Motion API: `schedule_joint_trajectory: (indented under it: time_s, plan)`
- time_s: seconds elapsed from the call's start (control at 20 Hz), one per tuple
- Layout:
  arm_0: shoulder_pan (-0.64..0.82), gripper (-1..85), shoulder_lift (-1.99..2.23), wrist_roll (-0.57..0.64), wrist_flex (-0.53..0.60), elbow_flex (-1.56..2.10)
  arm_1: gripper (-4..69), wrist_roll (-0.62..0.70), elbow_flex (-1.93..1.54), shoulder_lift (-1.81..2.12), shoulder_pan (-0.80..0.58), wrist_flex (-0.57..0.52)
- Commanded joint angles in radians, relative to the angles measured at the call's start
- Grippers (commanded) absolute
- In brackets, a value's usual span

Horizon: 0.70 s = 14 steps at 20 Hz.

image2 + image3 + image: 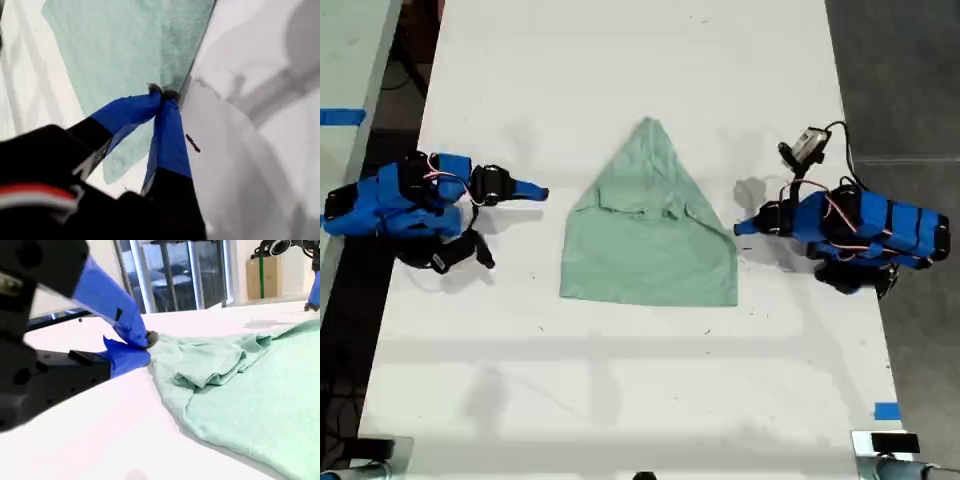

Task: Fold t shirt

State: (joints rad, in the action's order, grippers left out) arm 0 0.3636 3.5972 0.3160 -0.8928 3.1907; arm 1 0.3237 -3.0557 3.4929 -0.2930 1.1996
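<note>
The pale mint-green t shirt (650,240) lies flat mid-table in a triangle, its point toward the far edge and a sleeve folded in across the middle. My first gripper (740,228) is the one at the exterior view's right. It is shut, with its tips (162,92) moving at the t shirt's (130,45) side edge; whether cloth is pinched I cannot tell. My second gripper (540,192), at the exterior view's left, is shut a short way from the opposite edge. In its wrist view the tips (148,342) sit beside the t shirt (250,390).
The white table (620,400) has bare surface around the garment. Blue tape (887,411) marks its near corner at the exterior view's right. Another table with tape (340,116) stands at that view's left, and dark floor (910,80) lies at its right.
</note>
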Motion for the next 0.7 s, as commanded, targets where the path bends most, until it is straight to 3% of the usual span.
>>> schedule_joint_trajectory:
  time_s: [0.0,0.25,0.3,0.4,0.55,0.65]
  plan:
    - [0.002,-0.1,0.005,-0.032,-0.018,-0.002,-1.2,-0.39,-0.049,0.015,0.186,-0.075]
    - [0.002,-0.1,0.005,-0.015,-0.011,-0.002,-2.2,-0.387,0.015,-0.078,0.209,-0.087]
    - [0.002,-0.1,0.005,-0.015,-0.011,-0.002,3.6,-0.407,0.055,-0.175,0.216,-0.118]
    - [-0.005,-0.1,0.005,-0.014,-0.011,-0.002,24.8,-0.525,0.198,-0.489,0.265,-0.172]
    - [-0.006,-0.1,0.005,-0.014,-0.011,-0.002,33.3,-0.563,0.442,-1.098,0.293,-0.264]
    - [-0.009,-0.1,0.005,-0.014,-0.011,-0.002,36.7,-0.574,0.655,-1.417,0.302,-0.221]
